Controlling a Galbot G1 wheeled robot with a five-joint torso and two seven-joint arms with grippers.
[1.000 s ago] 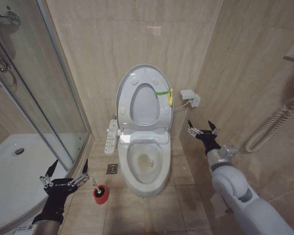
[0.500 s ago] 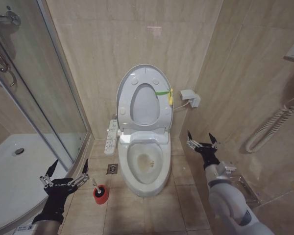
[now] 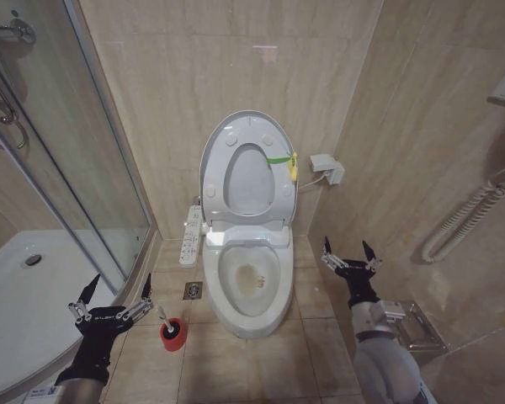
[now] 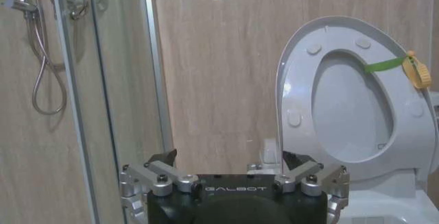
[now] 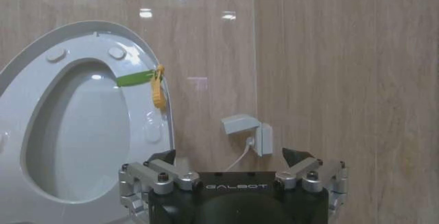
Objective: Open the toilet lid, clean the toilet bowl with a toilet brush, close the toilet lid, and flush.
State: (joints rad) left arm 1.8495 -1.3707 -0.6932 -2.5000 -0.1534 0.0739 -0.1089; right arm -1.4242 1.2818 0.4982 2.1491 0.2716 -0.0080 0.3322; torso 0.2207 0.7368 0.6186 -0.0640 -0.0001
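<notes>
From my head camera, the toilet bowl (image 3: 251,284) sits on the tiled floor against the back wall, its yellowish stain at the bottom in plain sight. The toilet lid (image 3: 247,168) stands upright behind the bowl, leaning on the wall, with the ring seat (image 3: 279,195) raised flat against its grey underside. A green strap with a yellow tag (image 3: 291,165) hangs at the lid's right edge. The toilet brush (image 3: 165,319) stands in its red holder (image 3: 172,334) on the floor just left of the bowl. My left claw (image 3: 114,296) hovers left of the holder with its fingers spread wide, grasping nothing. My right claw (image 3: 348,253) hangs to the right of the bowl, well apart from it, fingers splayed and holding nothing.

From my left wrist, my left claw (image 4: 234,158) is released, and past it the lid (image 4: 302,80) rises upright, beside the shower's glass door (image 4: 110,80).

From my right wrist, my right claw (image 5: 231,157) is spread open; beyond it are the raised lid (image 5: 147,126) and what looks like a wall socket (image 5: 248,131) with a cable beside the lid.
</notes>
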